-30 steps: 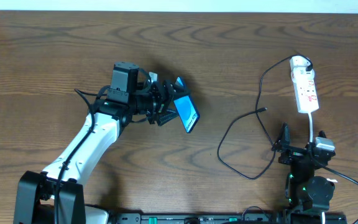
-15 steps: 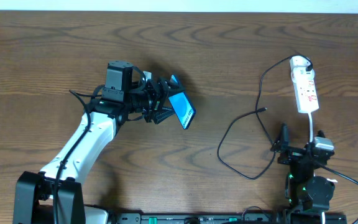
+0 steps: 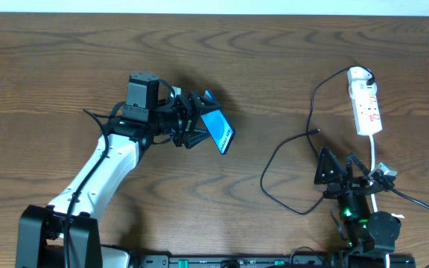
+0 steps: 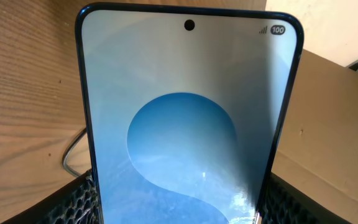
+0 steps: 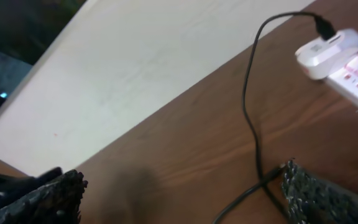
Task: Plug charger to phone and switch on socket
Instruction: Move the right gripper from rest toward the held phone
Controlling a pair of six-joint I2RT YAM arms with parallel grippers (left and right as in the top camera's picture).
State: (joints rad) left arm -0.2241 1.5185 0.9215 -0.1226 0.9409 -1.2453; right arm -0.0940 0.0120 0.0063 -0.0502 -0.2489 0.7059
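My left gripper (image 3: 199, 128) is shut on the phone (image 3: 218, 131), a slim blue-screened handset held tilted above the table left of centre. The phone's screen fills the left wrist view (image 4: 188, 118), clamped between both finger pads. The charger (image 3: 281, 160) is a thin black cable looping on the table, its small plug tip (image 3: 316, 131) lying free. It runs to the white socket (image 3: 366, 104) at the far right. My right gripper (image 3: 334, 173) is open and empty, at the right side of the cable loop. The right wrist view shows the cable (image 5: 250, 118) and the socket's end (image 5: 334, 53).
The socket's white cord (image 3: 375, 152) runs down toward the right arm's base. A black rail (image 3: 222, 260) lies along the table's front edge. A pale wall (image 5: 142, 68) rises beyond the far table edge.
My left gripper shifted slightly left and up with the phone, then held still. My right gripper tilted up and swung left toward the cable loop.
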